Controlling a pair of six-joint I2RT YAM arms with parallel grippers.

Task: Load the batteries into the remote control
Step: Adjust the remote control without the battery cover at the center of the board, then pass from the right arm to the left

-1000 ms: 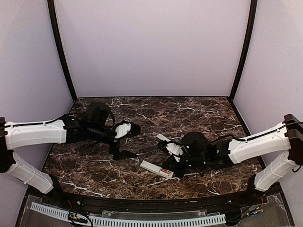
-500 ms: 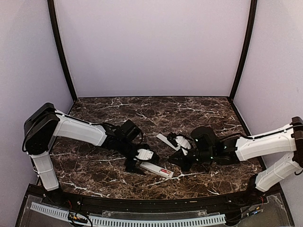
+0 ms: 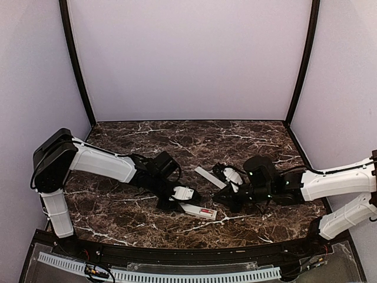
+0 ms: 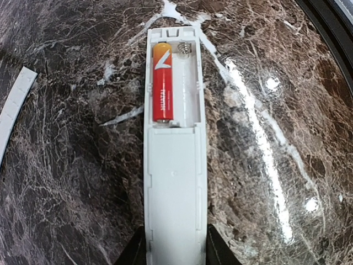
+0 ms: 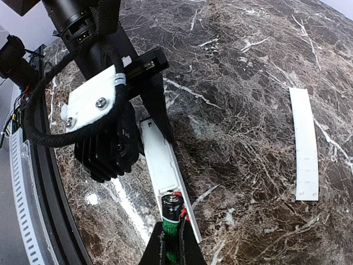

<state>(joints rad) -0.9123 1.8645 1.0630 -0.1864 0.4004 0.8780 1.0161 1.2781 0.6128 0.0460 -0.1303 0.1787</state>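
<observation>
Over the remote control point(image 4: 174, 182) | right gripper point(image 5: 172, 248) pinches dark battery point(image 5: 172, 212), left gripper point(image 4: 175, 251) squeezes the remote control | a tilted battery could jam or slip.

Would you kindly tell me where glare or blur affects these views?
Left wrist: a glare streak crosses the glossy dark marble table beside the slim white plastic remote control; the red cylindrical battery is sharp. Right wrist: the dark green cylindrical battery at the bottom edge looks soft. Top external: even light.

Two batteries point(image 4: 161, 83), one remote point(image 4: 175, 182), one cover point(image 5: 305, 143)
</observation>
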